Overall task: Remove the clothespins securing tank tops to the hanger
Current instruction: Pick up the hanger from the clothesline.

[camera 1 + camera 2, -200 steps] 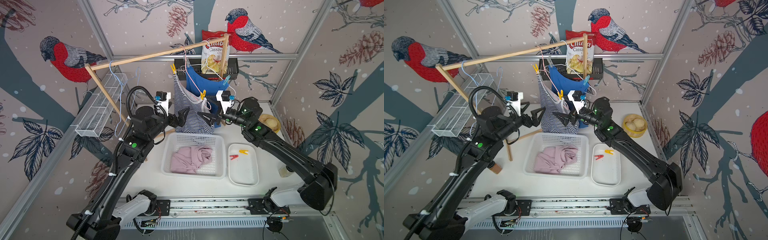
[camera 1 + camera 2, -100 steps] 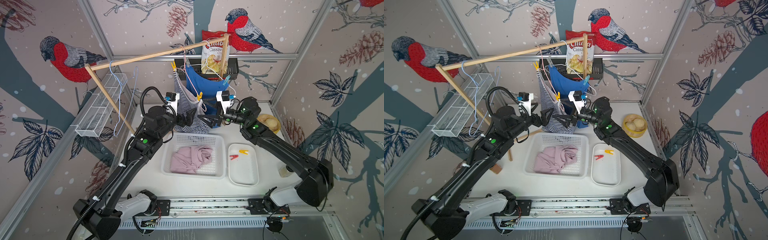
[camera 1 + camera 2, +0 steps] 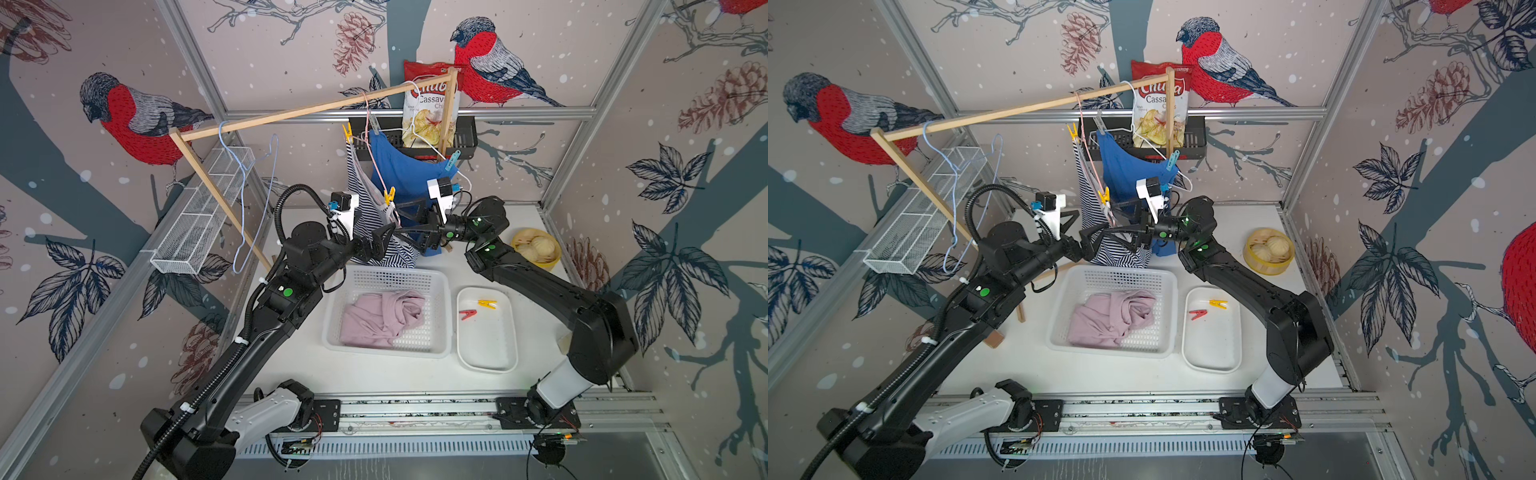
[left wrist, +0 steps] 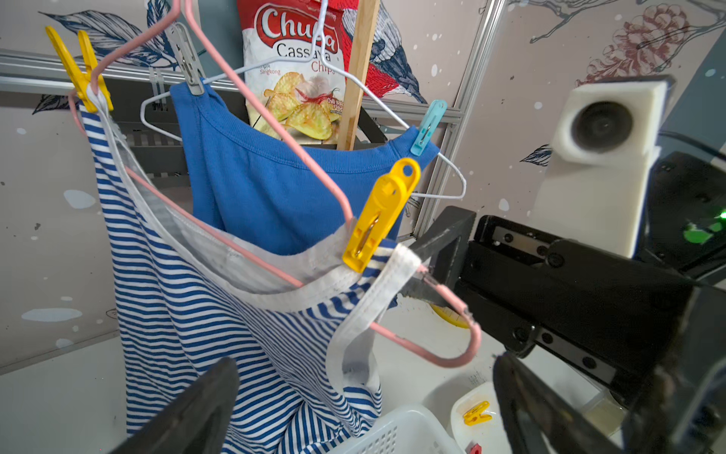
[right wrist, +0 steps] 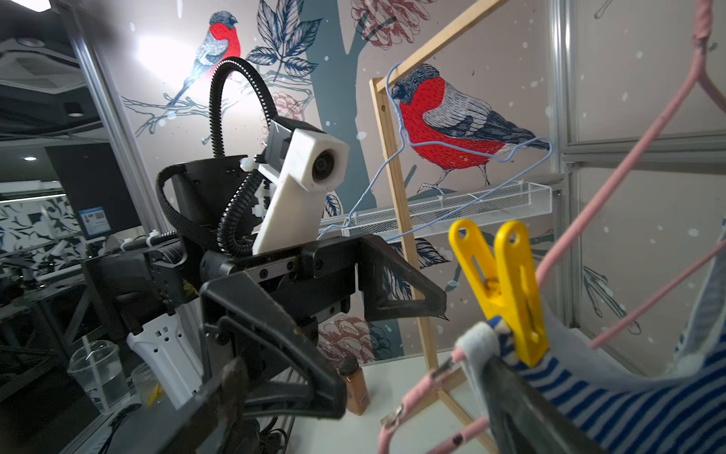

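Observation:
A navy-and-white striped tank top (image 4: 196, 295) hangs on a pink hanger (image 4: 451, 353), pinned by a near yellow clothespin (image 4: 379, 214) (image 3: 390, 195) and a far one (image 4: 78, 70). Behind it, a grey clothespin (image 4: 184, 59) and a teal one (image 4: 427, 125) hold a blue tank top (image 4: 255, 184) on a white hanger. My right gripper (image 5: 373, 405) (image 3: 401, 220) is open around the pink hanger's end below the near yellow clothespin (image 5: 506, 291), one finger against the striped strap. My left gripper (image 4: 365, 408) (image 3: 384, 239) is open at the striped top, facing the right one.
A mauve tank top (image 3: 382, 318) lies in the white basket (image 3: 440, 286). The white tray (image 3: 486, 349) holds a red clothespin (image 3: 467, 313) and a yellow one (image 3: 487, 304). A wooden rail (image 3: 291, 114), wire shelf (image 3: 199, 220), chips bag (image 3: 430, 112) and bun bowl (image 3: 536, 247) surround them.
My left arm has swung right, bringing its open gripper up to the striped top. The right gripper has stayed at the hanger's end and narrowed slightly.

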